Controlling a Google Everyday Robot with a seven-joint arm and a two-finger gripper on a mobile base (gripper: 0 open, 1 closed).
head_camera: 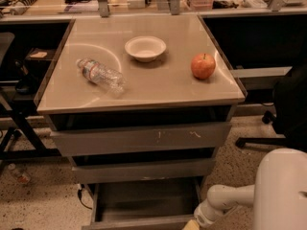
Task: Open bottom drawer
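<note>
Tabletop point(158, 87), apple point(203, 66), gripper point(191, 225) at bottom drawer point(144, 202) (open)

On the beige square cabinet top point(144, 92), a clear plastic water bottle point(100, 74) lies on its side at left, a white round bowl point(145, 48) sits behind it near the middle, and a red apple point(203, 66) stands at right. Below the top, the widest grey metal drawer point(141, 138) sits above the mid-width grey drawer point(144, 169). Under both, the narrow grey bottom drawer point(144, 202) juts forward, with the robot's gripper point(190, 225) at its front right corner.
</note>
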